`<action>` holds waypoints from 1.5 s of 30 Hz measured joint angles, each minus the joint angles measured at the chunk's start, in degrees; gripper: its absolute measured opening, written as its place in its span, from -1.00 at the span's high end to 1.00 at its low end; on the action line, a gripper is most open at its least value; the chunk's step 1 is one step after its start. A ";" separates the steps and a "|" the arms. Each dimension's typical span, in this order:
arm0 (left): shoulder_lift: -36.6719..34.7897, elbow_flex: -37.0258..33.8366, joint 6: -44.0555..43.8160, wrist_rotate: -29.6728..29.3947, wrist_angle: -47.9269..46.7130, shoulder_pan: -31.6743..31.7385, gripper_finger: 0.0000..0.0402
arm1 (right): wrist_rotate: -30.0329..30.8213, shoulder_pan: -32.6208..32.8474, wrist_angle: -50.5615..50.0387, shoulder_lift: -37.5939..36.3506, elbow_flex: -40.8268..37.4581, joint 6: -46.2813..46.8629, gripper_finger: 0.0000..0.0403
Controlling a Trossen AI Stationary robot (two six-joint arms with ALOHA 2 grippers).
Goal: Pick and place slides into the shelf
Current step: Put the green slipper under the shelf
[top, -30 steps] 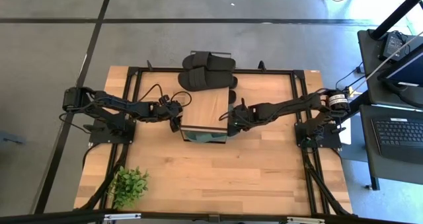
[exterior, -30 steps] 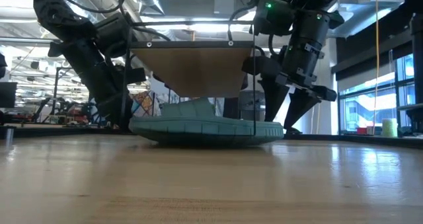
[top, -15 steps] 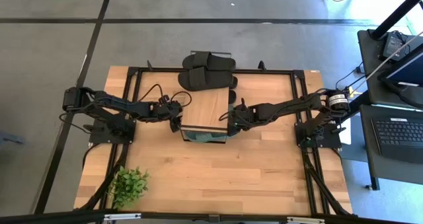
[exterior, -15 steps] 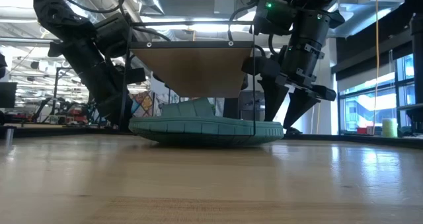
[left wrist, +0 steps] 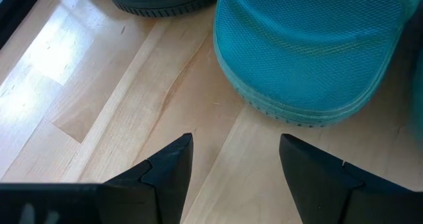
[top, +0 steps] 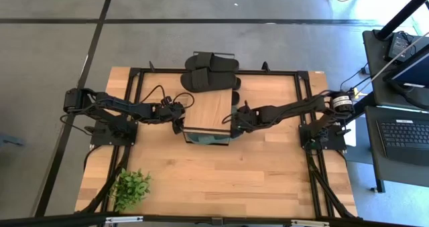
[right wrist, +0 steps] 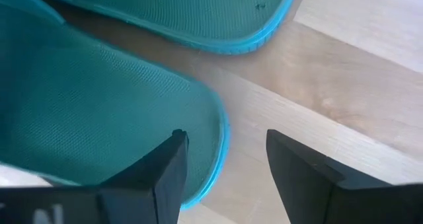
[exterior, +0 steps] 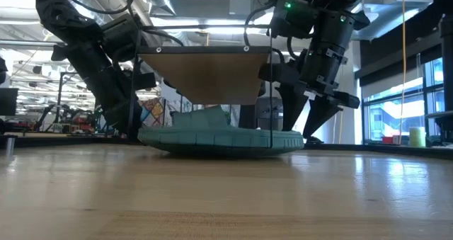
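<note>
The shelf (top: pixel 209 110) stands mid-table, and its plank top also shows in the low view (exterior: pixel 205 73). Two green slides lie on the table under it (top: pixel 209 138), sole down (exterior: pixel 221 137). Several black slides (top: pixel 211 73) lie piled at the shelf's far end. My left gripper (top: pixel 179 124) is open at the shelf's left side, low over the table, with a green slide's end (left wrist: pixel 307 52) a little ahead of its fingers (left wrist: pixel 234 164). My right gripper (top: pixel 234 124) is open at the shelf's right side, over the end of a green slide (right wrist: pixel 99 118); the other green slide (right wrist: pixel 198 12) lies beyond. My right gripper has one finger (right wrist: pixel 173 159) standing over the rim of the green slide's end (right wrist: pixel 215 128), coming slanting down from the table's right. I cannot tell whether it touches the slide. The slide lies flat on the table. My left gripper touches nothing.
A small potted plant (top: pixel 131 187) stands at the table's near left corner. The shelf's thin black legs (exterior: pixel 271 91) stand close to both grippers. Bare wooden table top (top: pixel 221 177) lies between the shelf and the near edge.
</note>
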 joint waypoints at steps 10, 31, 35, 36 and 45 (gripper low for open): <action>0.00 0.00 0.00 -0.01 -0.20 0.02 -0.08 | 0.28 0.33 0.59 3.01 0.02 1.12 -0.02; 0.01 0.00 0.00 -0.01 -0.50 0.01 -0.08 | -1.62 0.33 0.39 3.06 0.02 -0.40 -0.02; 0.01 0.00 -0.01 -0.01 -0.63 0.00 -0.08 | -1.72 0.34 -0.19 3.06 0.02 -0.32 -0.02; 0.01 0.00 0.00 -0.02 -0.63 0.02 -0.08 | -1.73 0.35 -0.47 3.04 0.02 -0.08 -0.02; 0.00 0.00 0.24 -0.61 -0.67 0.04 -0.08 | -1.73 0.35 -1.47 3.04 0.02 1.07 -0.01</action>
